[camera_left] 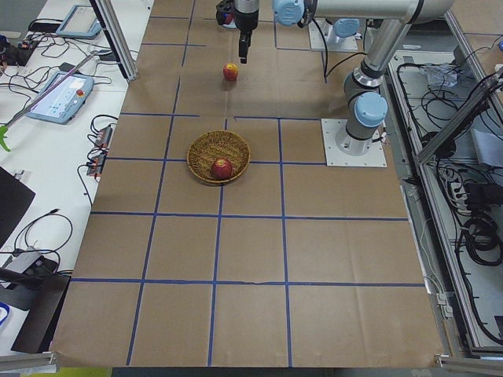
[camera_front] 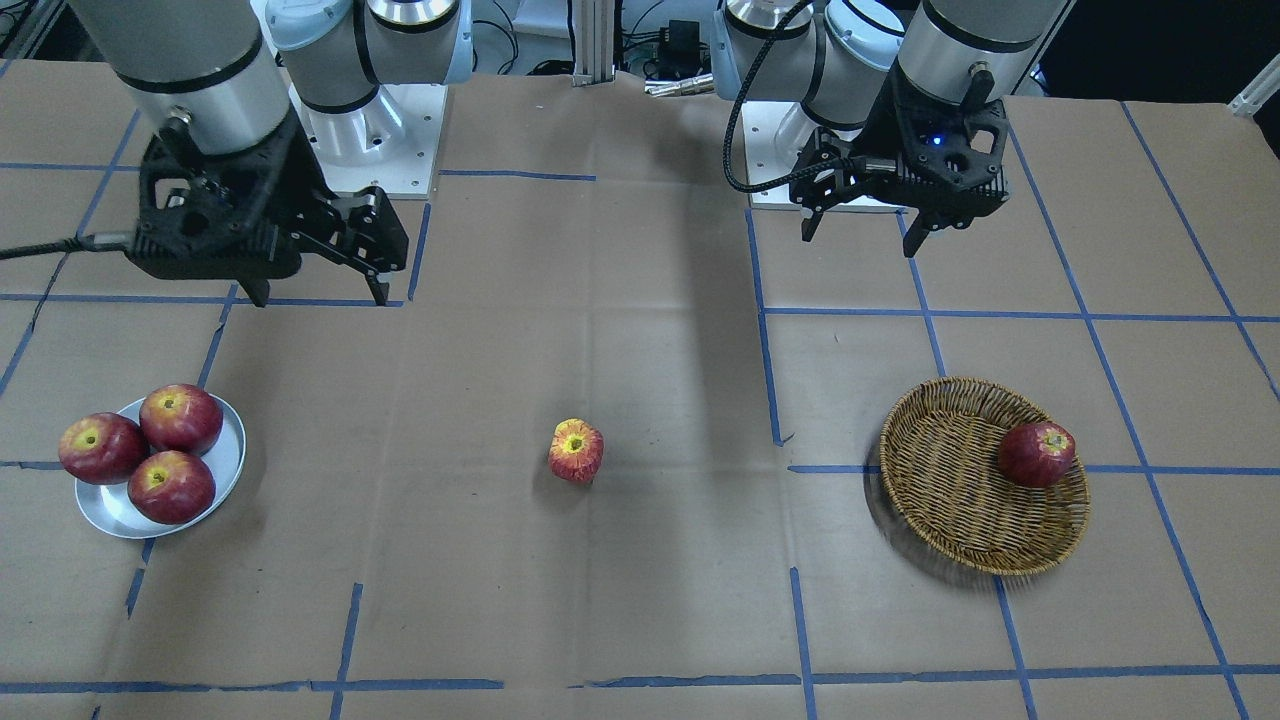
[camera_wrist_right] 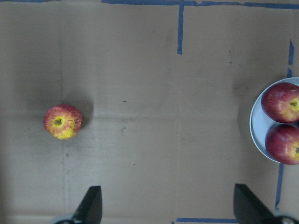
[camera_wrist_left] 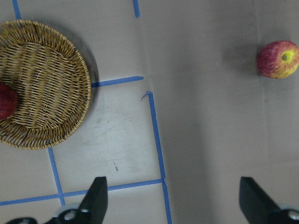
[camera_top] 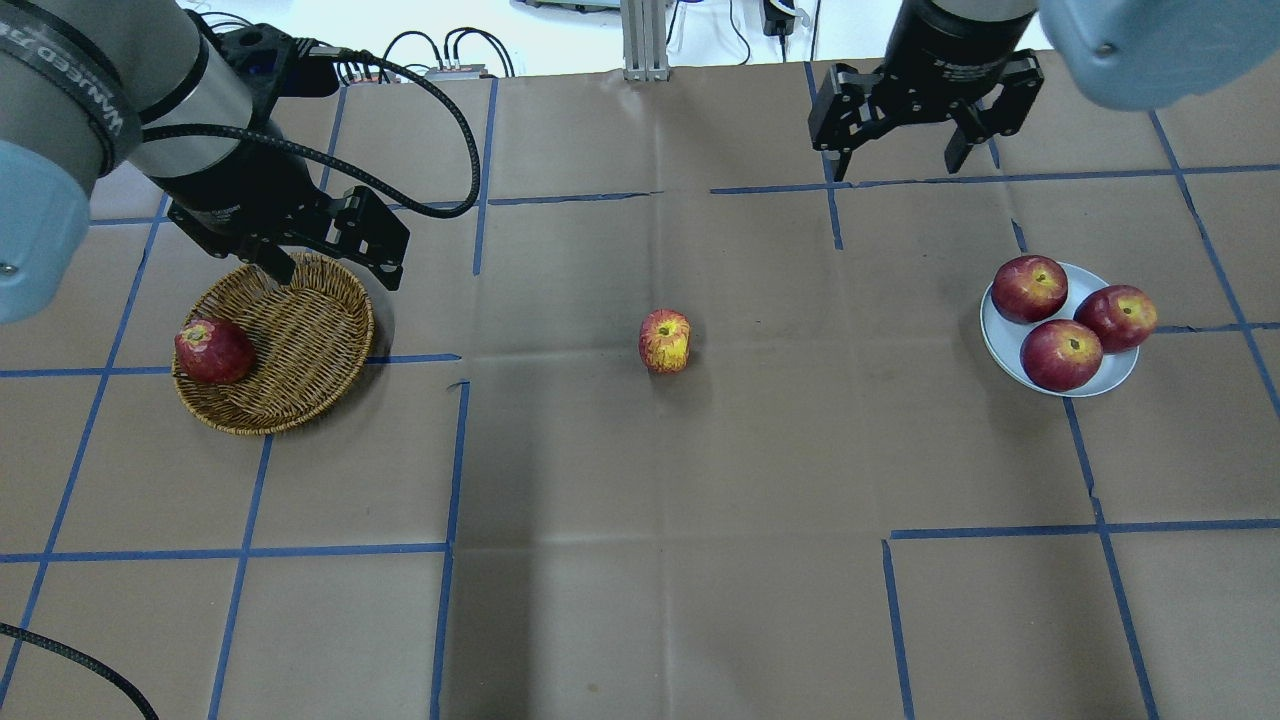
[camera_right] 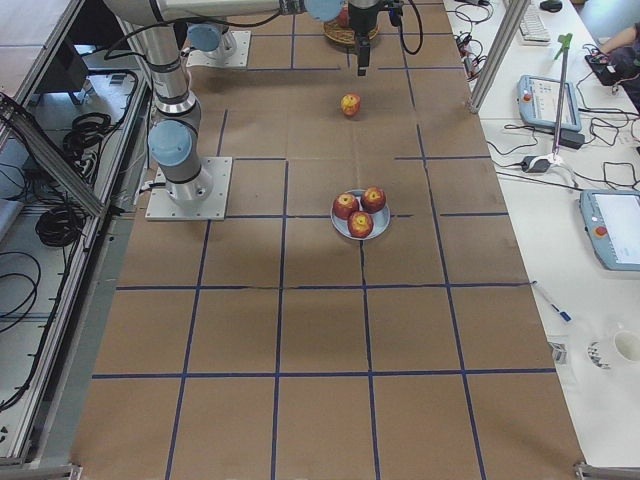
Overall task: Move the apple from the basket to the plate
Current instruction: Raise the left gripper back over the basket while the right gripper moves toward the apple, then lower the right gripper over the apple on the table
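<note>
I see the apple (camera_top: 665, 341) on the bare table between basket (camera_top: 300, 330) and plate (camera_top: 1003, 335), in neither. My left gripper (camera_top: 338, 275) hangs spread near the basket, and my right gripper (camera_top: 897, 170) is spread too. Both are well apart from the apple. 3 red apples (camera_top: 1072, 354) sit on the plate.
</note>
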